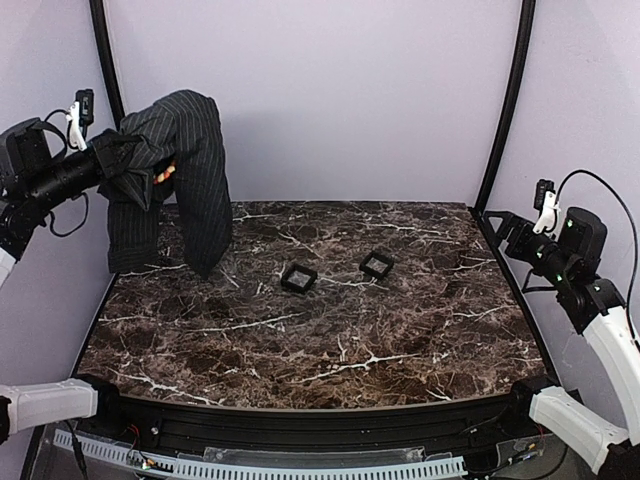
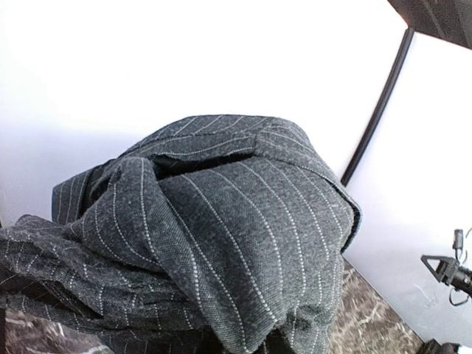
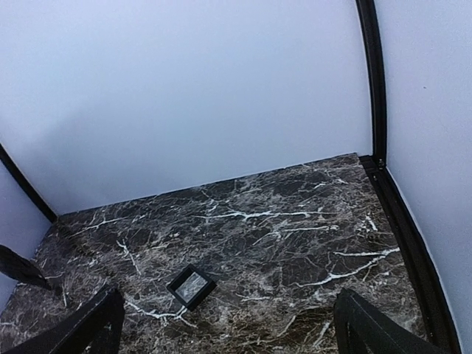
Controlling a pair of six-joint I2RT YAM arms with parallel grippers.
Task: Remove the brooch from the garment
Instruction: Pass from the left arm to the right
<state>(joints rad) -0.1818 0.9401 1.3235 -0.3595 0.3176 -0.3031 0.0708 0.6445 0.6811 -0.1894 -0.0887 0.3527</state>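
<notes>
**Brooch [image 1: 166, 173] not yet off the raised garment [image 1: 195, 150]**

At the upper left of the top view, the left gripper [image 1: 122, 158] is sitting with its jaws closed tight and buried in a bunch of pinstriped cloth. It is gripping the garment and holding it up above the surface [image 1: 320, 340]. Its fingers are not showing in the left wrist view, where grey folds are filling the lower left and middle of the frame.

From that grip the cloth is hanging in two long folds. Their lower ends are reaching down toward the upper left corner of the surface; whether they are touching it I cannot tell. The brooch is showing as a small orange speck just right of the left gripper, tucked in the crease between the folds. It is looking attached to the cloth there, and it is not appearing in either wrist view.

Farther out, a small black box [image 1: 298, 277] and a second box [image 1: 376, 264] are lying near the centre of the surface, well apart from the garment. At the right edge of the top view, the right gripper [image 3: 228, 291] is hovering with its jaws spread wide, holding nothing and pointing over the surface, well apart from the brooch.

Judging from this, the garment is already being lifted and presented, but the removal itself is not yet begun. The free arm is going to have to cross to the upper left, close on the brooch and pull it clear of the cloth.
</notes>
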